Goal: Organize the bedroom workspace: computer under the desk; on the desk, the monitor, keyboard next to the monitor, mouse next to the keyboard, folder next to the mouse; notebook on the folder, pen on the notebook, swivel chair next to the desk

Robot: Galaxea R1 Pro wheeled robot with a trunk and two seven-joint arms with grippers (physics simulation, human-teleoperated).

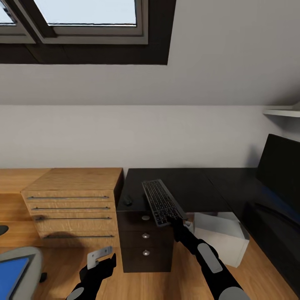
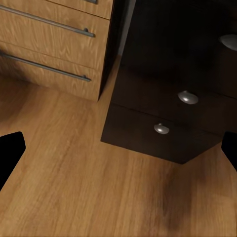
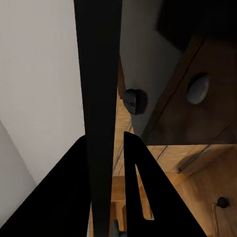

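Note:
My right gripper (image 1: 174,221) is shut on the near end of the dark grey keyboard (image 1: 160,202), which is held over the left end of the black desk (image 1: 196,187). In the right wrist view the keyboard (image 3: 101,98) shows edge-on between the fingers (image 3: 140,192). The small black mouse (image 1: 127,201) (image 3: 135,101) lies on the desk just left of it. The monitor (image 1: 280,166) stands on the desk at the right. The light-grey computer (image 1: 221,235) sits under the desk. My left gripper (image 1: 101,263) (image 2: 118,153) hangs open over the floor. The swivel chair (image 1: 31,260) carries the blue folder (image 1: 10,275).
A light-wood drawer chest (image 1: 75,204) stands against the desk's left side. The desk's black drawers with silver knobs (image 1: 145,235) (image 2: 188,97) face me. A white shelf (image 1: 283,111) juts out at the upper right. Wooden floor (image 2: 74,187) lies in front.

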